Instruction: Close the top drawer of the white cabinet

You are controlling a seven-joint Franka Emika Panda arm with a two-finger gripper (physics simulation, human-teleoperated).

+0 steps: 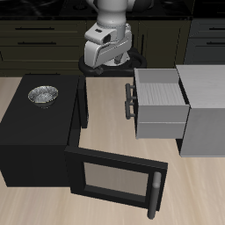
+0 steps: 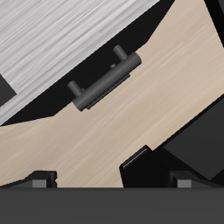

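The top drawer (image 1: pixel 161 105) stands pulled out of the white cabinet (image 1: pixel 204 110), its dark bar handle (image 2: pixel 105 77) facing the black cabinet (image 1: pixel 39 123). The gripper (image 1: pixel 107 46) hangs near the robot's base, apparently open and empty. No legible writing.

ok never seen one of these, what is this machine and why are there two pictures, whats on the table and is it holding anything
These are simulator renders of a robot arm at a table. The exterior view looks from the front and above: the grey-white arm stands at the back, its gripper hanging over the table. The wrist view comes from a camera on the gripper, looking down.

On the table sits the white cabinet, with the top drawer pulled out and its dark bar handle facing the middle. Opposite stands a black cabinet bearing a metal bowl, its glass-paned door swung open.

The gripper holds nothing; whether its fingers are open is unclear.
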